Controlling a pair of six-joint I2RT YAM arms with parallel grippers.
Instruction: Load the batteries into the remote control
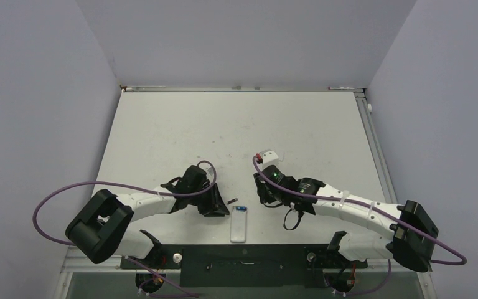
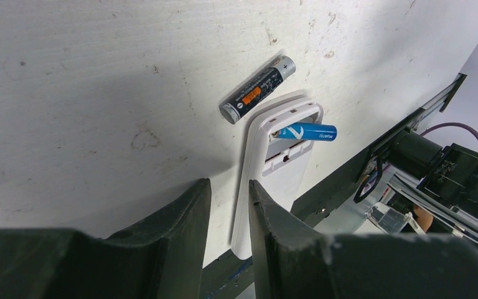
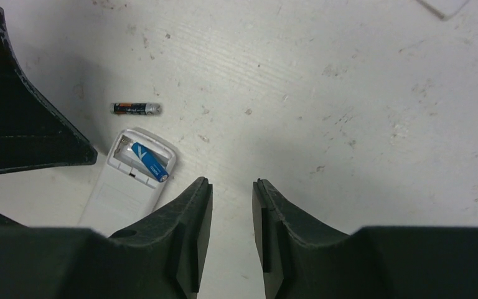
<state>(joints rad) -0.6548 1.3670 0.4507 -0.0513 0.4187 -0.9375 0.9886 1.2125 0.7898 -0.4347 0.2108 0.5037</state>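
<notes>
The remote control [image 1: 239,227] lies back up near the table's front edge, its battery bay open at the far end. A blue battery [image 2: 305,132] lies crooked in the bay, one end over the rim [image 3: 148,161]. The dark battery [image 2: 256,90] rests on the table just beyond the remote's far end [image 3: 136,108]. My left gripper [image 2: 227,184] hovers at the remote's left edge [image 1: 223,208], jaws a narrow gap apart with nothing between them. My right gripper [image 3: 231,180] is to the right of the remote [image 1: 263,198], open over bare table.
The corner of a small white plastic piece [image 3: 445,6] lies on the table well beyond the right gripper. The black front rail [image 1: 243,255] runs just in front of the remote's near end. The white tabletop [image 1: 236,131] is scuffed.
</notes>
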